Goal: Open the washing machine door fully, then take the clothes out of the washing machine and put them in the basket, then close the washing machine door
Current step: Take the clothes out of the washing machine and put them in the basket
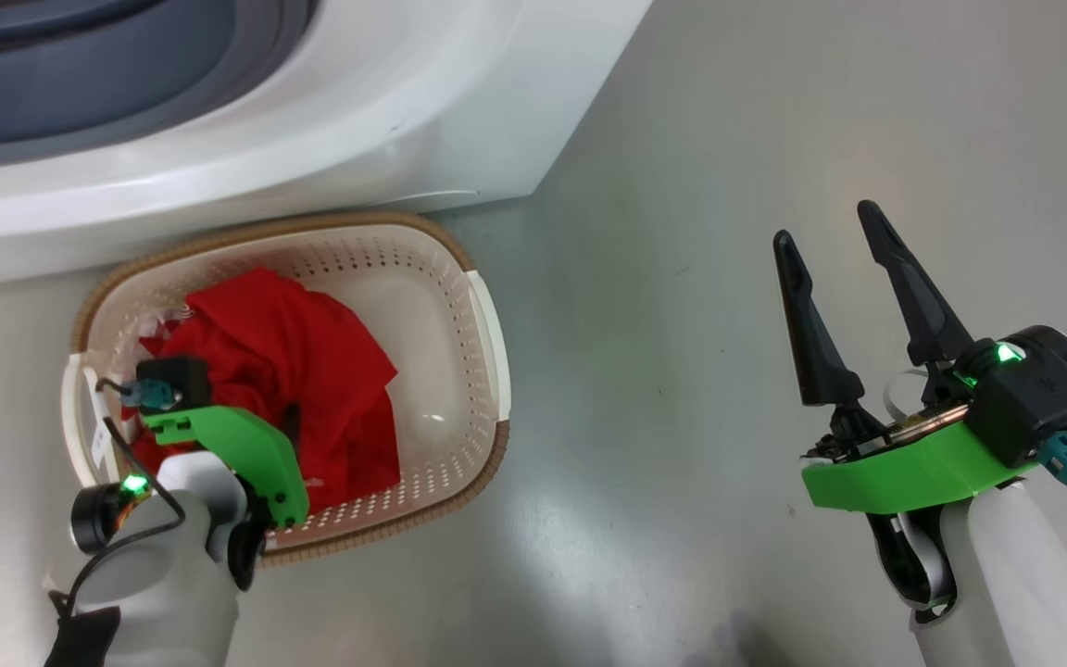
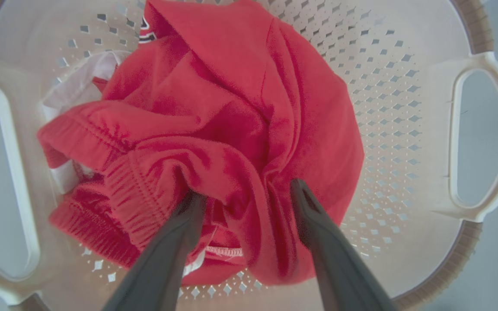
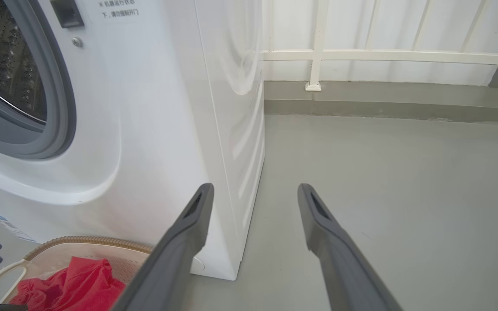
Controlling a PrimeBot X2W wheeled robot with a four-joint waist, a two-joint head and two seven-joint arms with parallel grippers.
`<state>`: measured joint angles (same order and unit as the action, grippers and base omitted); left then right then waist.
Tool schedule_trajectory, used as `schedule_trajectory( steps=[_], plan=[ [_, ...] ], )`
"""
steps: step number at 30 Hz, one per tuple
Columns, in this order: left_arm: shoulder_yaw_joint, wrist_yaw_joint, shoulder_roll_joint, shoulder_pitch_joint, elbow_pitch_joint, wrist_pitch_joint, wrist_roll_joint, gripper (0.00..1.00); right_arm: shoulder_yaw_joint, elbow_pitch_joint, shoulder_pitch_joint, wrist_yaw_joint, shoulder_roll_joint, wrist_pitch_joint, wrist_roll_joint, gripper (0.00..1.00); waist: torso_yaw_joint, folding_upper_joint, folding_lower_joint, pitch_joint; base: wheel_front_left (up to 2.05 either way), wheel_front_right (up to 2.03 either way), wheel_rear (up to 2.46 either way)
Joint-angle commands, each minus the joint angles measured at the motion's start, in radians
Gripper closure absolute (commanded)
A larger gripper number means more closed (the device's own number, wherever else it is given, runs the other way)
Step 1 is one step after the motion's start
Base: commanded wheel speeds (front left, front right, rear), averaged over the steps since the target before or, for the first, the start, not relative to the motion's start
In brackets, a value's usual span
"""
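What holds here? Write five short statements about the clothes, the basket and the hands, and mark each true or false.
1. The clothes lie in the basket. True.
2. The left hand is clamped shut on the clothes. False: its fingers stand apart, tips down in the cloth.
3. The right hand holds a white cloth. False: it is open and empty, over the floor.
4. The basket stands on the floor close to the washer. True.
5. The basket has no handles. False: a white handle sticks out at its end.
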<state>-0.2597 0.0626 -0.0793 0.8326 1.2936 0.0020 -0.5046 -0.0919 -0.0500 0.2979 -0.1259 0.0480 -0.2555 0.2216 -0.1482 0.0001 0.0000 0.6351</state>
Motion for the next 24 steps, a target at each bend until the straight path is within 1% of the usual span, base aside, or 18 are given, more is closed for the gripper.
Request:
schedule_trajectory(
  steps=[1,7,11,16,22,24],
  plan=[
    [0.014,0.006,-0.024,0.001,-0.008,-0.023,-0.005,0.0,-0.018,0.017,0.004,-0.005,0.002,-0.006,-0.002,0.0,0.005,-0.0001,0.0,-0.009,0.0,0.0,0.0],
    [0.008,0.034,-0.006,-0.003,-0.019,-0.116,-0.016,0.0,-0.013,0.012,-0.003,-0.005,0.002,-0.006,0.0,0.0,0.024,-0.0001,0.0,-0.054,0.0,0.0,0.0],
    [0.0,0.049,0.004,-0.014,-0.029,-0.157,-0.023,0.0,-0.01,0.007,-0.011,-0.005,0.002,-0.006,-0.003,0.0,0.034,-0.0001,0.0,-0.083,0.0,0.0,0.0],
    [-0.013,0.061,0.014,-0.034,-0.062,-0.227,-0.031,0.0,0.004,0.002,-0.022,-0.005,0.002,-0.006,-0.006,0.0,0.055,-0.0001,0.0,-0.137,0.0,0.0,0.0],
    [-0.006,0.064,0.02,-0.075,-0.149,-0.262,-0.041,0.0,0.017,-0.01,-0.043,-0.005,0.002,-0.006,-0.014,0.0,0.077,-0.0001,0.0,-0.205,0.0,0.0,0.0],
    [0.01,0.062,0.018,-0.097,-0.215,-0.263,-0.034,0.0,0.023,-0.014,-0.052,-0.005,0.002,-0.006,-0.018,0.0,0.084,-0.0001,0.0,-0.227,0.0,0.0,0.0]
  ],
)
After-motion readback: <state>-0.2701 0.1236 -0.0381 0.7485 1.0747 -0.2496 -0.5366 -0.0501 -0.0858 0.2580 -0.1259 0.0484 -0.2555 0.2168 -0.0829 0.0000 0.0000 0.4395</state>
